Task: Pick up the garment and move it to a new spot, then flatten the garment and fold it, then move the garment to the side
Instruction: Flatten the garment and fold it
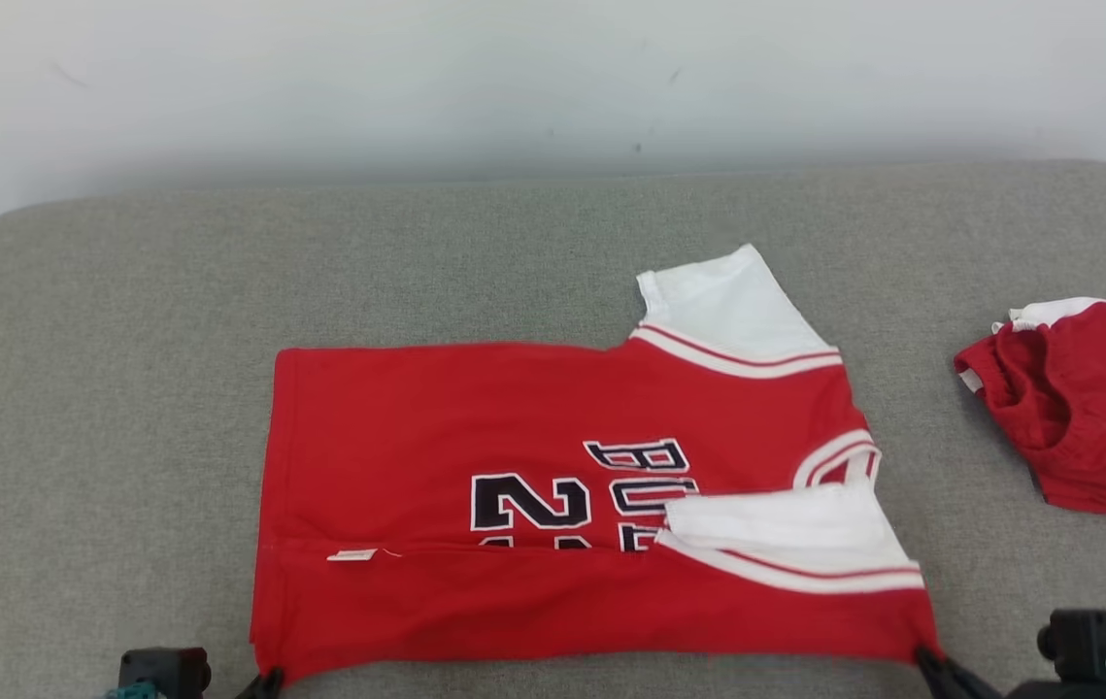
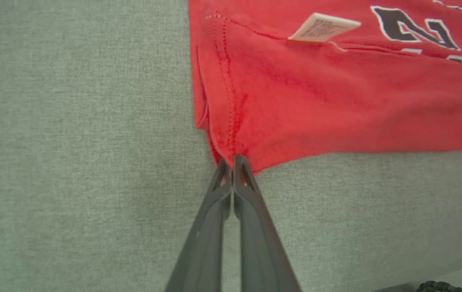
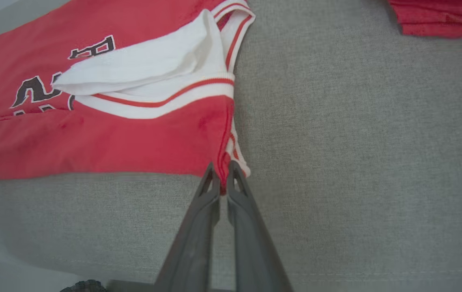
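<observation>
In the head view the garment (image 1: 553,505), a red jersey with white sleeves and dark lettering, lies spread in the middle of the grey surface (image 1: 125,388), closer to its near edge than to its far edge. The strip of the garment nearest that edge is folded up over the front, and it covers the lower part of the number. 1 white sleeve (image 1: 727,301) points to the far edge of the grey surface. The other sleeve (image 1: 786,529) lies folded on the red cloth. A small white label (image 1: 351,555) shows along the fold line. The left gripper (image 1: 271,680) is at the near edge of the grey surface and touches the near left corner of the garment. The right gripper (image 1: 926,660) is at the same edge and touches the near right corner. A second red cloth (image 1: 1087,408) lies crumpled at the right edge of the grey surface, well apart from the garment.

In the left wrist view the 2 fingers of the left gripper (image 2: 233,162) are pressed together on the hem corner of the garment (image 2: 336,101), just above the grey surface.

In the right wrist view the right gripper (image 3: 222,172) is clenched on the shoulder corner of the garment (image 3: 113,138), with red cloth between its 2 fingers, over the grey surface.
</observation>
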Robot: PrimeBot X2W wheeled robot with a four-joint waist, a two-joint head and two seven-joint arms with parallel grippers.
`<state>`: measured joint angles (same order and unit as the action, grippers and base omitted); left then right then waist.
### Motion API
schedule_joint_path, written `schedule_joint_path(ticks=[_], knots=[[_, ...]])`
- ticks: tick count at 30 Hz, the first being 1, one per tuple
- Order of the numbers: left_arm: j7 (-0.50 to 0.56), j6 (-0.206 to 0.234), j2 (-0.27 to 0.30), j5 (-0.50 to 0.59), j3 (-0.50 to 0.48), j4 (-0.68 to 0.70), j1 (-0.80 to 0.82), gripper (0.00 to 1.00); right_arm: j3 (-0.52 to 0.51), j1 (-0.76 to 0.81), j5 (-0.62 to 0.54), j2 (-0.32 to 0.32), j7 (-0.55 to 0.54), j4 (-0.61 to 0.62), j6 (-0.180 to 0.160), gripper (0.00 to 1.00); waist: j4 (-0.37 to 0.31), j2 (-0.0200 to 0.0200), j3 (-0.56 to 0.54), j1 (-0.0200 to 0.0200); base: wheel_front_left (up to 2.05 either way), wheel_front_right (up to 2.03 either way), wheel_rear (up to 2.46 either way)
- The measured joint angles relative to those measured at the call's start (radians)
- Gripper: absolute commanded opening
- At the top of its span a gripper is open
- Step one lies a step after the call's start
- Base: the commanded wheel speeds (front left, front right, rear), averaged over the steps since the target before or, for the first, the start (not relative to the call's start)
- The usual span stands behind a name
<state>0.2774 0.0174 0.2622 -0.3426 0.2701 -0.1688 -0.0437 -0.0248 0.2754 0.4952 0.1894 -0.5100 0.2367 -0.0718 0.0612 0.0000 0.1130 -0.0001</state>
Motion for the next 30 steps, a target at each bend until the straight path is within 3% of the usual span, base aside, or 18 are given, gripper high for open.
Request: schedule_joint_path(ticks=[18,19,20,21,22,30], knots=[[0.151,0.027,0.034,-0.045,0.0,0.182,-0.162,0.0,-0.04,0.138,0.015,-0.007,-0.117,0.088,-0.035,0.0,0.004,0.0001,-0.042,-0.0001,0.0,0.0,0.0],[0.156,0.027,0.035,-0.046,0.0,0.184,-0.162,0.02,-0.04,0.141,0.015,-0.008,-0.126,0.088,-0.035,0.0,0.004,0.0001,-0.042,-0.0001,0.0,0.0,0.0],[0.164,0.028,0.035,-0.046,0.0,0.187,-0.161,0.21,-0.039,0.144,0.015,-0.011,-0.134,0.087,-0.035,0.0,0.005,0.0001,-0.041,0.0,0.0,0.0,0.0],[0.168,0.031,0.035,-0.046,0.0,0.189,-0.161,0.9,-0.04,0.144,0.017,-0.018,-0.134,0.087,-0.035,0.43,0.005,0.0001,-0.041,0.0,0.0,0.0,0.0],[0.171,0.037,0.035,-0.046,-0.001,0.192,-0.161,1.0,-0.042,0.143,0.019,-0.027,-0.134,0.087,-0.039,1.0,0.005,0.0001,-0.04,0.0,0.0,0.0,0.0],[0.188,0.053,0.038,-0.045,-0.018,0.213,-0.157,1.0,-0.05,0.115,0.008,-0.022,-0.154,0.062,-0.044,1.0,0.006,0.0001,-0.053,0.0001,0.0,0.0,0.0]])
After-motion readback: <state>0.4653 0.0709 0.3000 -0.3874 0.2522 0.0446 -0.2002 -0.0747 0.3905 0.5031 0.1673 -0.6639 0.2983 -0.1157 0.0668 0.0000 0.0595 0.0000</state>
